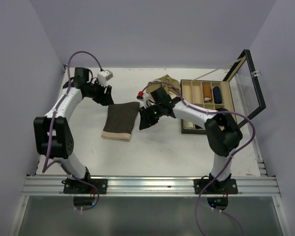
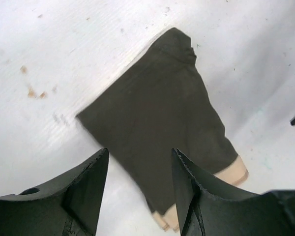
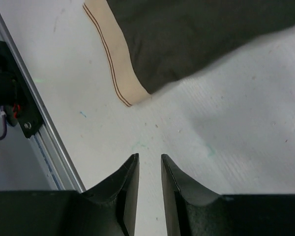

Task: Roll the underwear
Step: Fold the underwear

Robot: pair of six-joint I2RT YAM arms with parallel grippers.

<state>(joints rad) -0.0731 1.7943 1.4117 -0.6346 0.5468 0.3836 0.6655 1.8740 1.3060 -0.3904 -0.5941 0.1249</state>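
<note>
Nearest to you is the metal rail point(image 1: 147, 186) where both arms are bolted on. Past it is the white table point(image 1: 157, 155), with a few small specks on it.

In the middle lies the dark brown underwear point(image 1: 121, 119), flat, with its beige band toward you. It looks folded into a strip, but no roll is started. The left hand point(image 1: 107, 97) hangs by its far left corner, about half open and holding nothing. The right hand point(image 1: 145, 119) is just beside its right edge, open only a crack and holding nothing.

Farther back, the olive-tan underwear point(image 1: 169, 81) sits in a crumpled heap by the box point(image 1: 206, 81). I think both rolls are left to do.

The box lid point(image 1: 255, 78) stands open. Plain pale walls point(image 1: 152, 29) close in three sides.
</note>
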